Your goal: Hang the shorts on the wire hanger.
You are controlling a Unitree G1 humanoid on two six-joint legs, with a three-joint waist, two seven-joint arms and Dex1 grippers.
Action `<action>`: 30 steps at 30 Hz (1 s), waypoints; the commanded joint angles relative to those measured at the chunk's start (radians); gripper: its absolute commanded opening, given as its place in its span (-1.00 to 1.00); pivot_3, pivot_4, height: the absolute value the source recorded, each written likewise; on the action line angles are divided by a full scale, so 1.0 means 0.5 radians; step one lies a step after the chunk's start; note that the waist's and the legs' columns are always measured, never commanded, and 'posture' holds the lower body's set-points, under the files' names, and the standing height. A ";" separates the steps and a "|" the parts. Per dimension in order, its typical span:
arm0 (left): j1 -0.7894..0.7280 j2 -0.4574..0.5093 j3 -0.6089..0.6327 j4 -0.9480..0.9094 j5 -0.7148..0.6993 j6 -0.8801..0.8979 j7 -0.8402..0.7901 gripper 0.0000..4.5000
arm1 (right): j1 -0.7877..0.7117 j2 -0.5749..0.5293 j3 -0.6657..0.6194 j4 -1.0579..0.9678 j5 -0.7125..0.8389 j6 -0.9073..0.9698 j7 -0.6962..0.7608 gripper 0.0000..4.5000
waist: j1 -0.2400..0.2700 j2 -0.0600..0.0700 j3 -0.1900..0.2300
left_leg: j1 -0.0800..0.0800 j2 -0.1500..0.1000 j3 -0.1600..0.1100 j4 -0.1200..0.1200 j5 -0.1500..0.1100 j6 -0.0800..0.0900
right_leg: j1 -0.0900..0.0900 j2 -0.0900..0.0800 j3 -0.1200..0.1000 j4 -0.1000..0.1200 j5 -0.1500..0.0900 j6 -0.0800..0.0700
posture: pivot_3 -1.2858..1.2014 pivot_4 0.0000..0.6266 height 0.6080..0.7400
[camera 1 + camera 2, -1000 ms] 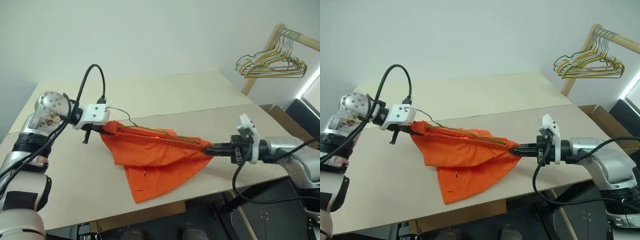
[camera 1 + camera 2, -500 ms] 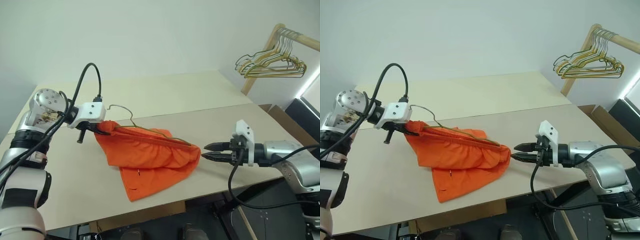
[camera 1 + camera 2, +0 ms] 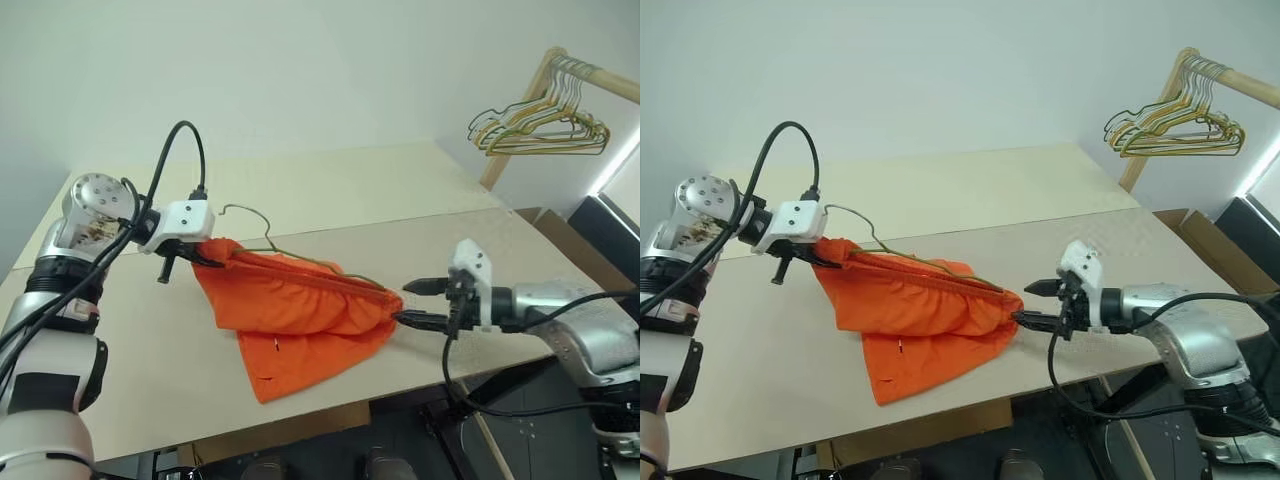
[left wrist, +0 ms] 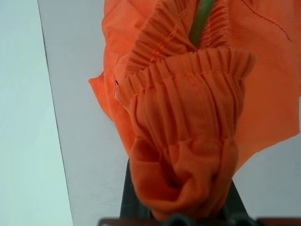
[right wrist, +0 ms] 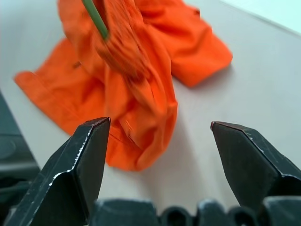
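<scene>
The bright orange fabric shorts [image 3: 300, 315] with the gathered elastic waistband are seen lying partly on the pale beige tabletop [image 3: 400, 190], one end lifted clear of it at the robot's left. That raised end is clamped by the left gripper [image 3: 203, 256], whose two black fingers are closed on a bunch of the waistband; in the left wrist view the gathered fabric is seen pinched between the fingers. The thin greenish-bronze wire hanger [image 3: 262, 238] is threaded into the shorts — its curved hook rises free just beside the left gripper, and its wire runs along the waistband toward the robot's right, where it is hidden in the folds.

The right gripper [image 3: 415, 303] is held just beside the lower right end of the shorts, its fingers spread wide and nothing between them. Whether a fingertip touches the cloth cannot be told. In the right wrist view the orange fabric is seen beyond the parted fingers [image 5: 75, 165].

A bunch of gold-and-green wire hangers [image 3: 540, 125] is hung on a wooden rail [image 3: 590, 75], well apart at the far right.
</scene>
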 commanded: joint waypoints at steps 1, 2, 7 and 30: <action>-0.061 0.010 0.071 -0.015 -0.007 0.010 -0.009 -0.97 | -0.085 0.014 0.038 0.039 -0.094 -0.002 -0.023 0.77 | 0.003 0.000 0.000 | -0.001 0.000 0.000 0.000 0.000 0.000 | 0.000 0.000 0.000 0.000 0.000 0.000 | 0.04 -1.00 1.00; -0.061 0.010 0.071 -0.016 -0.007 0.011 -0.010 -0.97 | -0.100 0.020 0.041 0.056 -0.096 0.003 -0.013 0.77 | 0.003 0.000 0.000 | -0.002 0.000 0.000 0.000 0.000 0.000 | -0.001 0.000 0.000 0.000 0.000 0.000 | 0.04 -1.00 1.00; -0.049 0.015 0.077 -0.031 -0.008 0.017 -0.012 -0.97 | -0.159 0.039 0.039 0.099 -0.072 0.002 0.071 0.37 | 0.002 0.000 0.000 | -0.002 -0.001 0.000 0.000 0.000 0.000 | -0.001 0.000 -0.001 0.000 0.000 0.000 | 0.04 -1.00 1.00; 0.070 0.164 -0.056 -0.051 0.009 -0.037 -0.038 -0.97 | -0.108 -0.222 -0.206 0.195 0.000 -0.064 0.423 -0.99 | 0.002 0.000 0.000 | -0.002 0.000 -0.001 0.000 0.000 0.000 | -0.001 0.000 -0.001 -0.001 0.000 0.000 | 0.03 -1.00 1.00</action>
